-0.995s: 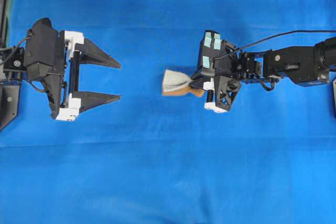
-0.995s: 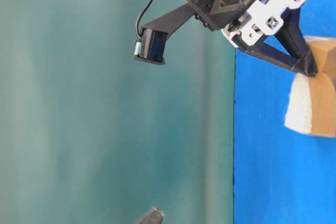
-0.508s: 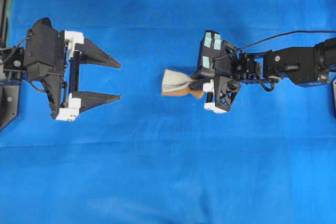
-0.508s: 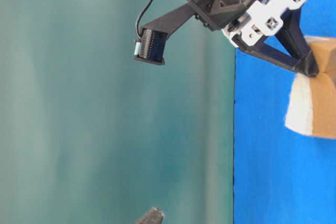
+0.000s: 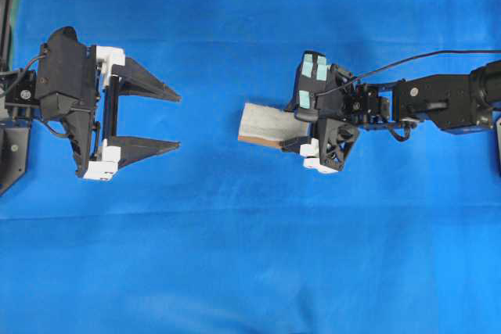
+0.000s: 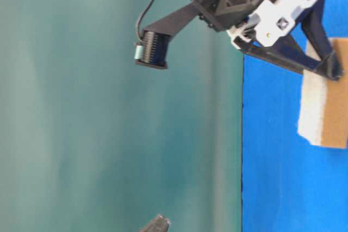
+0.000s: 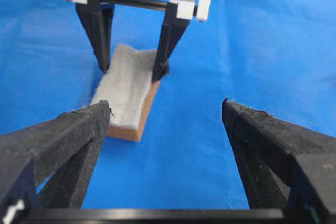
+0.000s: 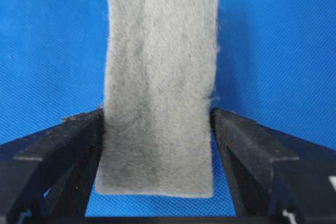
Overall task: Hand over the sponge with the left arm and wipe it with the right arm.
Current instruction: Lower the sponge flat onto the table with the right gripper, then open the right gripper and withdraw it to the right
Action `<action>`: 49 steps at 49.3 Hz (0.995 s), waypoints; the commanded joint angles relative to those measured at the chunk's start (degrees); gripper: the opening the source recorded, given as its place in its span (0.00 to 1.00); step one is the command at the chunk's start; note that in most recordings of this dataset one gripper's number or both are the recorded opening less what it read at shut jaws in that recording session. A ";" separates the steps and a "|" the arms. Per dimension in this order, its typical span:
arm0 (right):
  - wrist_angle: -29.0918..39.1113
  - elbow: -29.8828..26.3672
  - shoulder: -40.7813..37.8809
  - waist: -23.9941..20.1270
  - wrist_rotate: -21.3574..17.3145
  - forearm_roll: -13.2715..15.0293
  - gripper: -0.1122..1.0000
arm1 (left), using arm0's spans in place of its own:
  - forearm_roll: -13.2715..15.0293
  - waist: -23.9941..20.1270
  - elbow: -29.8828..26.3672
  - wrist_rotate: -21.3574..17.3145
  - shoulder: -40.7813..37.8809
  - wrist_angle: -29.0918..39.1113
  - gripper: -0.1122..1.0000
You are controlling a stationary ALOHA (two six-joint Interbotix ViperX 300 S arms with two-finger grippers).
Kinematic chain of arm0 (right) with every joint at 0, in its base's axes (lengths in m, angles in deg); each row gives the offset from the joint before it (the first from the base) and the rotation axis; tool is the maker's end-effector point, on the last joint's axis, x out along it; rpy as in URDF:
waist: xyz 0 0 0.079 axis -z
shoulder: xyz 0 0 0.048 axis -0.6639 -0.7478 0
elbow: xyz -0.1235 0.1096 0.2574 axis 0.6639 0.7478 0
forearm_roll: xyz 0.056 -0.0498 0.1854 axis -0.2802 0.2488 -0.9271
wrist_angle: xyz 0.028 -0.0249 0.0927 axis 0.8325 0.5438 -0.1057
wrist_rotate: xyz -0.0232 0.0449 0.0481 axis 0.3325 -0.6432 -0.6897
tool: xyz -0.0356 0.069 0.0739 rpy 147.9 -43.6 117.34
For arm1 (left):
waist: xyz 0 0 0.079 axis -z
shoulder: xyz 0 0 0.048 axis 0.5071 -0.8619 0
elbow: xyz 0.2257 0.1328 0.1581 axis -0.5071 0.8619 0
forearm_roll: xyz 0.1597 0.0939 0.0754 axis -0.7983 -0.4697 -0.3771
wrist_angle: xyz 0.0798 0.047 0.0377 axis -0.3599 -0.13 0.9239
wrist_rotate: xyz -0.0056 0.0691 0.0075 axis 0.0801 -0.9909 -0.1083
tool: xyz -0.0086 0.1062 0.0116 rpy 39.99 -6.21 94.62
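The small rectangular sponge (image 5: 264,125), fuzzy grey on top with a thin tan-orange underlayer, lies flat on the blue cloth-covered table (image 5: 250,256) between the fingers of my right pincer (image 5: 291,128), the one with pale teal patches. Those jaws are spread, with a fingertip at each long side of the sponge's near end; I cannot tell whether they touch it. My plain black left pincer (image 5: 178,122) is wide open, holds nothing, and sits well apart, facing the sponge.

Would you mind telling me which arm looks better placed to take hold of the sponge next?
Right, probably: the right gripper brackets the sponge, fingers open at its sides. The left gripper sits open, well apart.
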 commanded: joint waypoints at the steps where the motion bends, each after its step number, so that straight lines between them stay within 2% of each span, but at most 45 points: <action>1: 0.18 -0.97 2.81 -0.18 -0.09 -0.18 0.76 | -0.09 0.18 -1.14 0.09 0.26 -0.44 0.85; 13: 4.66 -1.85 7.82 -0.18 0.79 0.18 0.76 | 0.00 0.18 -1.14 0.09 0.26 -0.44 0.85; 27: 9.84 -2.72 16.44 -0.18 0.88 2.20 0.76 | 0.00 0.09 -1.14 0.09 0.26 -0.44 0.85; 37: 10.20 -1.76 20.92 -0.79 0.88 2.29 0.76 | 0.00 0.09 -1.14 0.18 0.26 -0.35 0.85; 49: 9.05 -1.76 20.48 -0.88 0.88 2.29 0.76 | 0.00 0.09 -1.05 0.18 0.26 -0.35 0.85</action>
